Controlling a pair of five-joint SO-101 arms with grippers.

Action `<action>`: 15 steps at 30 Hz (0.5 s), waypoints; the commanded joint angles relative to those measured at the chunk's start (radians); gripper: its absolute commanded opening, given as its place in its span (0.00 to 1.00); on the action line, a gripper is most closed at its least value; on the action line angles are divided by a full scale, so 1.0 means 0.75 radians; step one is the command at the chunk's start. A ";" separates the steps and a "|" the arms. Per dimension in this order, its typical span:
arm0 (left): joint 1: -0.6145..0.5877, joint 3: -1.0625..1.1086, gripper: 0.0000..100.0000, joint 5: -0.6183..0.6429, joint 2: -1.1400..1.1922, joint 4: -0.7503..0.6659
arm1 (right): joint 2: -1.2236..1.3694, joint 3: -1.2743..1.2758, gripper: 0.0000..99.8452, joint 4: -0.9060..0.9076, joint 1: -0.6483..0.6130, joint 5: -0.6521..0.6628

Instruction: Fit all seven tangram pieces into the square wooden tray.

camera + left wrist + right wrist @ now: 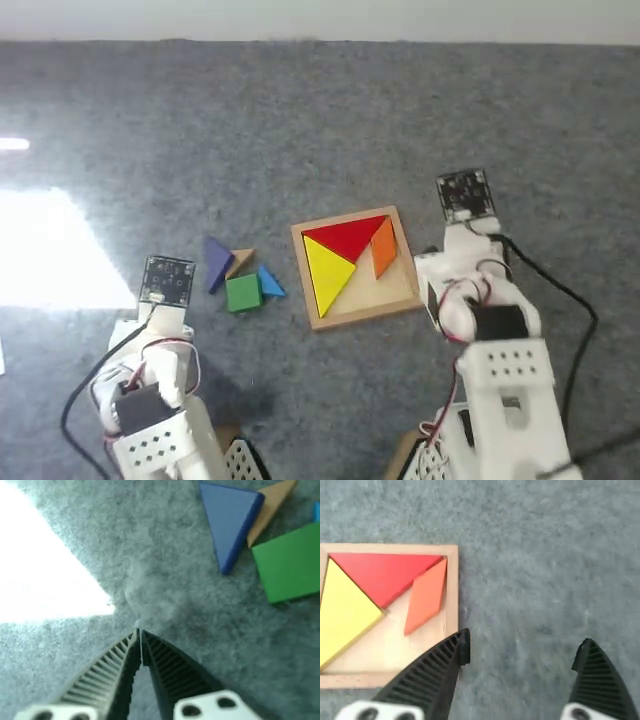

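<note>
Four pieces lay outside the tray point(365, 318) on the grey mat point(150, 150), in a small cluster on the side of your left arm: a dark blue triangle point(217, 263), a tan piece point(240, 262) touching it, a green square point(243, 292), and a light blue triangle point(270, 283) just beside the square. Three were already inside: a red triangle point(348, 237), a yellow triangle point(325, 272) and an orange parallelogram point(383, 248). The corner toward your right arm was bare wood.

I judged these pieces to be light, stiff and flat, with smooth painted faces that could slip between the ribbed fingers. They would not bend or break. Because they lay flat, you had only their thin edges to take. The square seemed the easiest, gripped across two parallel sides. On a triangle the sides taper, so a grip near a corner would probably squeeze it out; better across the widest part.

Your left gripper point(139, 635) pointed down at the mat, near the dark blue triangle but apart from it, with its jaws clenched on nothing. Your right gripper point(525, 647) hung at the tray's edge, jaws released wide and holding nothing, one finger over the rim and the other over the mat.
</note>
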 commanded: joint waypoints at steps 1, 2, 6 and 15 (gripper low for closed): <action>0.033 -0.009 0.02 0.008 -0.002 -0.074 | -0.197 0.023 0.33 0.181 0.079 0.063; 0.027 -0.009 0.02 -0.006 -0.002 -0.106 | -0.238 0.059 0.33 0.202 0.118 0.108; 0.033 -0.052 0.02 -0.117 -0.002 -0.168 | -0.408 0.293 0.33 0.146 0.310 0.250; 0.027 -0.212 0.14 -0.053 0.008 -0.090 | -0.758 0.587 0.33 0.218 0.598 0.399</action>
